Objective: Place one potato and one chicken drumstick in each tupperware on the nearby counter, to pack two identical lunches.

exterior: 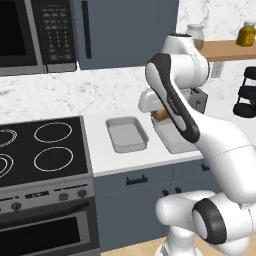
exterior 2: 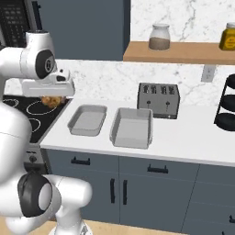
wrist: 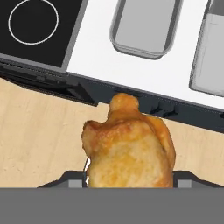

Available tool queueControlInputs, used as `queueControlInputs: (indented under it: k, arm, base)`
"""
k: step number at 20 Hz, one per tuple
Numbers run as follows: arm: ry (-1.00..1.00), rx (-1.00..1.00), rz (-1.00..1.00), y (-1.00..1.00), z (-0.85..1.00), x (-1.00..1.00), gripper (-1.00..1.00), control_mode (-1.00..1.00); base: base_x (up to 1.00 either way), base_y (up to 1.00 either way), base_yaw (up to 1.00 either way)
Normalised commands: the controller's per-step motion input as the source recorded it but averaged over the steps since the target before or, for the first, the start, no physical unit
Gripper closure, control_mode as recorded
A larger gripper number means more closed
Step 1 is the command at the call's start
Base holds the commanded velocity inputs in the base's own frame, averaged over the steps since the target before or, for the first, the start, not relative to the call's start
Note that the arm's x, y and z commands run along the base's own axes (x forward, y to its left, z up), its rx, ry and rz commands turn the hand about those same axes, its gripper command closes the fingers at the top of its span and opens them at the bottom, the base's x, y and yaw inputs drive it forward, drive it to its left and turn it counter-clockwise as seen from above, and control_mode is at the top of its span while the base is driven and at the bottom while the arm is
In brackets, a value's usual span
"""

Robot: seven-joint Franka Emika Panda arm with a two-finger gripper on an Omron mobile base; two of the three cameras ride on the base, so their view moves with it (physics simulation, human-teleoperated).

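My gripper (wrist: 129, 176) is shut on a golden-brown chicken drumstick (wrist: 129, 146), whose narrow end points toward the counter (wrist: 100, 65). The drumstick (exterior 2: 51, 100) hangs in the air under the hand (exterior 2: 48, 87), to the front left of the trays, above the floor by the counter's front edge. In the left base view the drumstick (exterior: 160, 115) peeks out beside the forearm. Two light-grey tupperware trays sit side by side with nothing in them: the smaller (exterior 2: 87, 120) on the left and the larger (exterior 2: 131, 127) on the right. The potato is out of view.
A black stove top (exterior: 45, 145) with ring burners adjoins the counter on the left, with a microwave (exterior: 30, 35) above it. A toaster (exterior 2: 159, 100) stands behind the larger tray. A wooden shelf (exterior 2: 179, 51) holds jars, and a black rack (exterior 2: 226, 108) stands at the far right.
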Motion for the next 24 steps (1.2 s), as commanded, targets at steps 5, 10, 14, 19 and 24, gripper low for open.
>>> queueControlInputs:
  k: [5, 10, 14, 19, 24]
  arm:
    - [-0.12, -0.09, 0.0, 0.03, -0.95, 0.45, 1.0, -1.0]
    - [-0.19, -0.01, 0.01, 0.05, -1.0, 0.58, 1.0, -1.0]
    - [-0.4, 0.01, 0.13, 0.05, -0.94, 0.71, 1.0, -1.0]
    - [-0.25, 0.1, 0.14, 0.0, -0.43, 1.0, 1.0, -1.0]
    - [0.09, 0.21, 0.07, 0.0, 0.02, 1.0, 1.0, -1.0]
  base:
    - [0.0, 0.0, 0.0]
    - [0.0, 0.0, 0.0]
    - [0.0, 0.0, 0.0]
    - [0.0, 0.0, 0.0]
    - [0.0, 0.0, 0.0]
